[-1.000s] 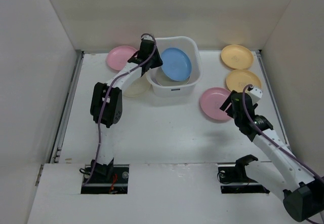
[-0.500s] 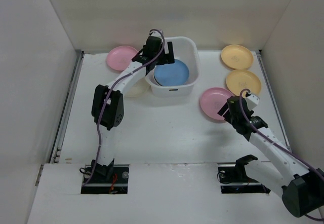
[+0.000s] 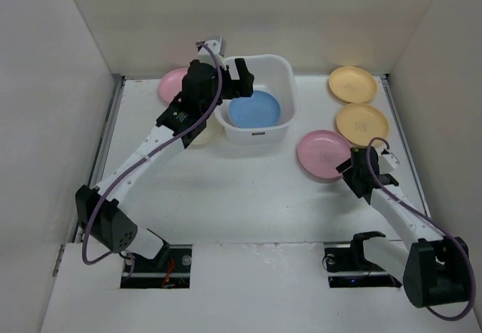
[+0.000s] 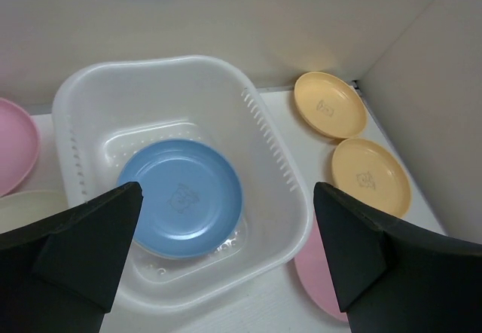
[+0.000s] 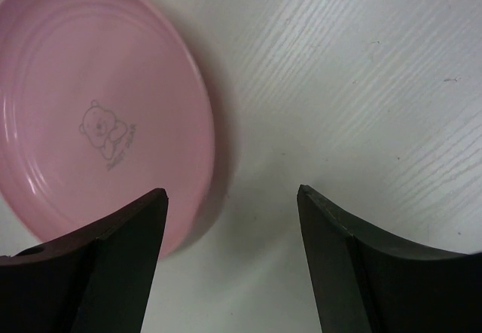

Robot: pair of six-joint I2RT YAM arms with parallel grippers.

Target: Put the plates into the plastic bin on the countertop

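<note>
Pink plate [image 5: 98, 122], right of the plastic bin [image 3: 260, 134], sits just left of your released, empty right end effector [image 5: 230, 197].

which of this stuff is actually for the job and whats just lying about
For the job:
plastic bin
blue plate, already in the bin
near pink plate
far pink plate
far yellow plate
near yellow plate
cream plate, left of the bin

Just lying about:
no stray items visible, only the white walls
</note>
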